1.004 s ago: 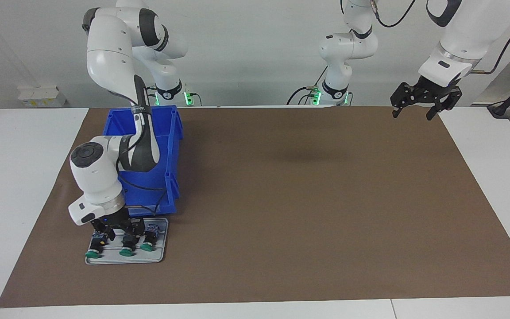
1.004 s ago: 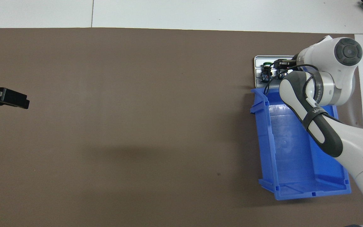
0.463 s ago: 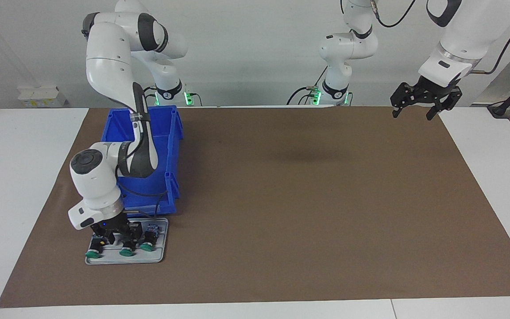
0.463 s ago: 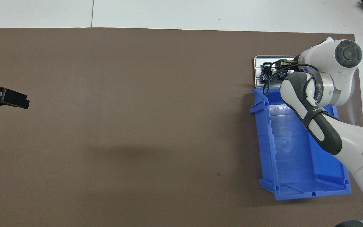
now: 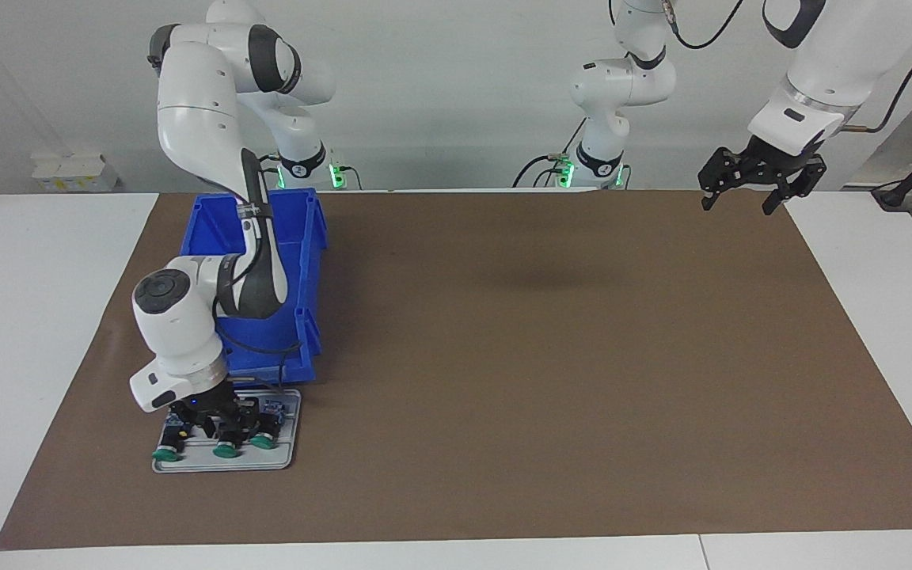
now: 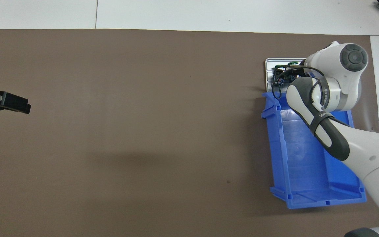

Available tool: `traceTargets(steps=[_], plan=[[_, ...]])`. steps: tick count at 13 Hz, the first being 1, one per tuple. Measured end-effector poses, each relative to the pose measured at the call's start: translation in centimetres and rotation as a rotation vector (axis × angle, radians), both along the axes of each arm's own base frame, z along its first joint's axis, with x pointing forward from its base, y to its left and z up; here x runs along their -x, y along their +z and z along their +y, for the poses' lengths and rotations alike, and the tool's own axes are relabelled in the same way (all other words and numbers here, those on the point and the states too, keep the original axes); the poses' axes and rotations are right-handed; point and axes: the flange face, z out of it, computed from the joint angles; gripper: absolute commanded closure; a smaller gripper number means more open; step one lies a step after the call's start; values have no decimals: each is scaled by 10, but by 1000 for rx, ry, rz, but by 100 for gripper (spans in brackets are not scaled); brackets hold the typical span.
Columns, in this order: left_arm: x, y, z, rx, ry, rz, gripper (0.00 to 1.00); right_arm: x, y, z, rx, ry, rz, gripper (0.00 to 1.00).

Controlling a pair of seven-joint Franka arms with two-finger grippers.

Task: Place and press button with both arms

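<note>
Three green-capped buttons lie side by side on a small grey tray (image 5: 282,457) next to the blue bin, at the right arm's end of the table. My right gripper (image 5: 223,427) is down on the tray, half open and closing, with its fingers on either side of the middle button (image 5: 226,448). The outer buttons (image 5: 164,453) (image 5: 264,440) lie free. In the overhead view the right arm's wrist covers most of the tray (image 6: 268,66) and the buttons. My left gripper (image 5: 739,203) waits open and empty, raised over the mat's corner near its base; it also shows in the overhead view (image 6: 25,108).
An empty blue bin (image 5: 310,237) stands on the brown mat (image 5: 551,356), just nearer to the robots than the tray; it also shows in the overhead view (image 6: 276,148). The right arm reaches over the bin.
My right gripper has dropped lower onto the tray and shifted a little toward the middle button. The left arm has not moved.
</note>
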Motion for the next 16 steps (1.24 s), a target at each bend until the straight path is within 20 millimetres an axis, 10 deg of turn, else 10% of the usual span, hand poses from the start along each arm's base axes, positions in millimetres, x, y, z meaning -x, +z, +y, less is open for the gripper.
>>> traceTargets(steps=[5, 8, 13, 16], plan=[[0, 0, 0, 0, 0, 0, 0, -2, 8, -2, 4, -4, 41, 96], [0, 0, 0, 0, 0, 0, 0, -12, 50, 7, 5, 2, 86, 96], [0, 0, 0, 0, 0, 0, 0, -5, 133, 89, -3, 7, 157, 96], [0, 0, 0, 0, 0, 0, 0, 9, 148, 152, -21, -86, 167, 100]])
